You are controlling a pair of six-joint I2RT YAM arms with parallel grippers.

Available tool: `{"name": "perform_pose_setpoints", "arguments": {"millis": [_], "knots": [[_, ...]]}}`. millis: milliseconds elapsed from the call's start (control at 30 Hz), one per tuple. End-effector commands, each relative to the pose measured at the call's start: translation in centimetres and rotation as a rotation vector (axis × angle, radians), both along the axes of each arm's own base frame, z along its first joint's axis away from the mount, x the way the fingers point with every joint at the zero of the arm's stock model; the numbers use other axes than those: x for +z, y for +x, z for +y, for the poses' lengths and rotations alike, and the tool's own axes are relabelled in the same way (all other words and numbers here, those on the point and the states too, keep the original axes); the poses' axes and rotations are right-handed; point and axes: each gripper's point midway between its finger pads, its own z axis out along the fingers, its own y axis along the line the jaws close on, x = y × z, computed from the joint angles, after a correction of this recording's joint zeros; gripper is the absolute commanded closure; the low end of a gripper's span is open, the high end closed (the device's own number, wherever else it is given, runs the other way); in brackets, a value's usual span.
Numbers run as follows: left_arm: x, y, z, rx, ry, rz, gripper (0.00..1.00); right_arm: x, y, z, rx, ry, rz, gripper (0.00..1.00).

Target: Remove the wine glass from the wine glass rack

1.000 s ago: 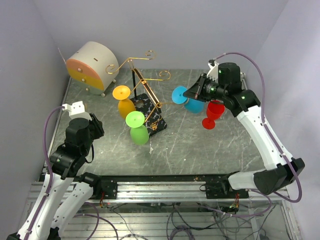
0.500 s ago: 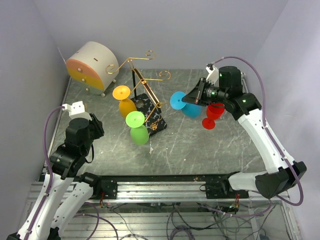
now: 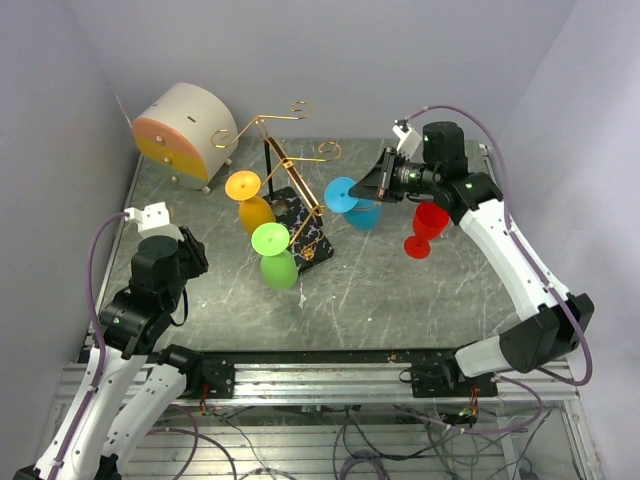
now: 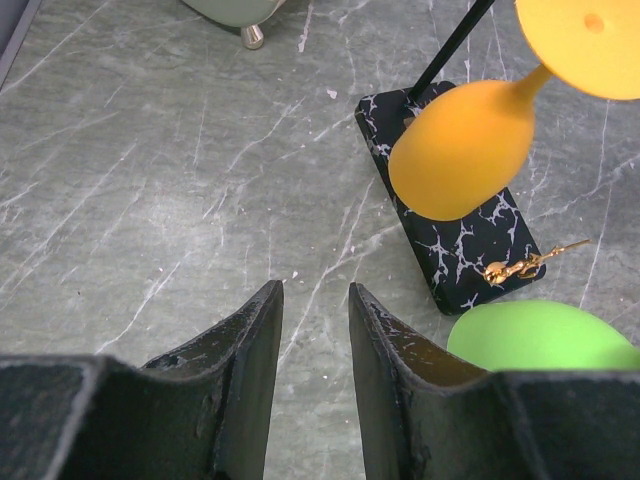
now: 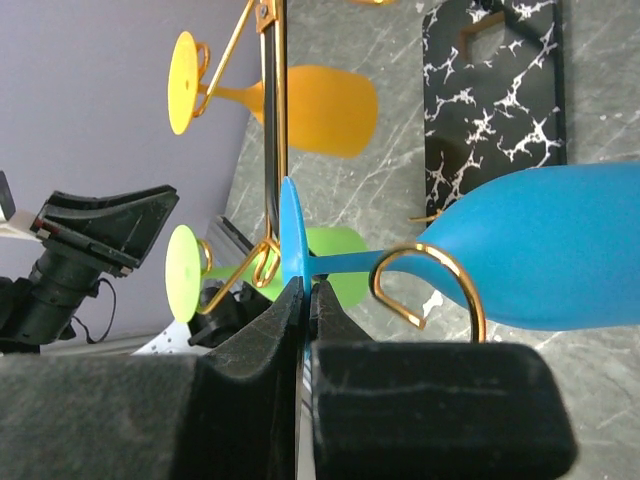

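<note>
The wine glass rack (image 3: 283,157) stands mid-table on its black marble base (image 3: 303,228). An orange glass (image 3: 252,213) and a green glass (image 3: 277,268) hang from it upside down. My right gripper (image 3: 378,186) is shut on the foot of a blue wine glass (image 3: 362,213), held upside down just right of the rack. In the right wrist view my gripper (image 5: 305,292) pinches the blue foot (image 5: 290,235). A gold scroll arm (image 5: 432,282) curls in front of the stem; I cannot tell if they touch. My left gripper (image 4: 312,300) is open and empty, well above the table left of the base (image 4: 450,225).
A red wine glass (image 3: 428,226) stands on the table under my right arm. The round beige-and-orange drawer box (image 3: 184,133) sits at the back left. Purple walls close in on both sides and behind.
My right gripper has carried the blue glass leftward, closer to the rack's arms. The left arm has not moved.
</note>
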Motion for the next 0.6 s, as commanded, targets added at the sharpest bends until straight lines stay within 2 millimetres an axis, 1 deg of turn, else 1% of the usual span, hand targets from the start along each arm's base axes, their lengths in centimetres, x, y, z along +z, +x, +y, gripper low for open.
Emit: {"name": "perform_pose_setpoints", "arguments": {"millis": [0, 100, 200, 300, 400, 433, 500, 533, 567], "knots": [[0.5, 0.2, 0.4, 0.027, -0.004, -0.030, 0.56, 3.5, 1.7, 1.0, 0.021, 0.068, -0.126, 1.00], [0.7, 0.1, 0.5, 0.031, -0.009, -0.037, 0.56, 5.0, 2.8, 1.3, 0.015, 0.084, -0.189, 1.00], [0.8, 0.0, 0.8, 0.046, -0.012, -0.044, 0.52, 6.6, 3.9, 1.2, -0.008, 0.078, -0.264, 1.00], [1.2, -0.1, 1.1, 0.066, -0.020, -0.056, 0.46, 7.9, 5.3, -0.1, -0.093, 0.017, -0.345, 1.00], [1.5, -0.3, 1.3, 0.081, -0.030, -0.067, 0.38, 9.3, 5.9, -2.4, -0.194, -0.076, -0.435, 1.00], [1.6, -0.4, 1.3, 0.081, -0.033, -0.069, 0.36, 9.9, 5.9, -3.2, -0.217, -0.104, -0.476, 1.00], [2.1, -0.6, 1.3, 0.080, -0.045, -0.069, 0.34, 11.7, 4.8, -4.1, -0.211, -0.126, -0.597, 1.00], [2.7, -1.0, 1.1, 0.067, -0.059, -0.069, 0.32, 12.5, 3.7, -4.2, -0.188, -0.122, -0.654, 1.00], [3.4, -1.3, 0.9, 0.054, -0.076, -0.079, 0.31, 13.7, 2.5, -4.3, -0.160, -0.107, -0.722, 1.00]]}}
